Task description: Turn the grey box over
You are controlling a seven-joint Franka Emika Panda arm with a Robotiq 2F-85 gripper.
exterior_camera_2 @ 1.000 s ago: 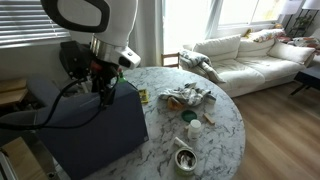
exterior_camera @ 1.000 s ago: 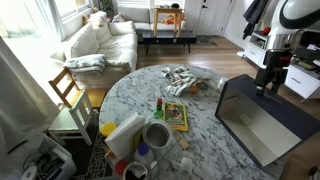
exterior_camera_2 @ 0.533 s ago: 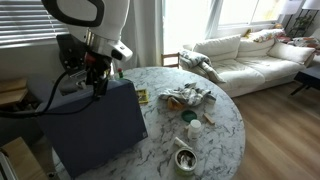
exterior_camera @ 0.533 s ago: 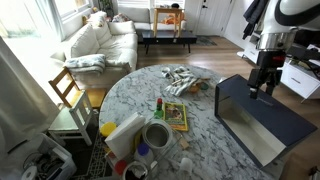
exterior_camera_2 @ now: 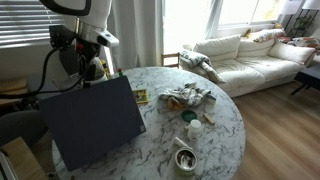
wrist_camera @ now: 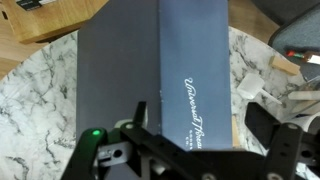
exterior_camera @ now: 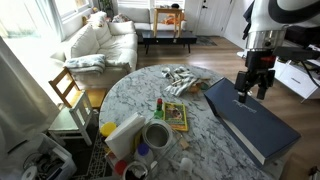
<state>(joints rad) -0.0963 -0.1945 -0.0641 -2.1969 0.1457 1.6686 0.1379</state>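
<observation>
I see my gripper (exterior_camera: pixel 250 90) hanging with its jaws spread wide and empty just above the far edge of the grey box (exterior_camera: pixel 252 124), which is tilted dark side up on the marble table (exterior_camera: pixel 135 95), near the yellow-green book (exterior_camera: pixel 176 115).

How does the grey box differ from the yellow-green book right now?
Size: the grey box is far larger than the book. Colour: the box shows a dark slate face; the book has a yellow-green cover. Place: the box lies under the open pincer; the book lies apart, nearer the middle of the marble table. Both are rectangular, but only the book lies flat on it; the box is tilted up on its edge.
</observation>
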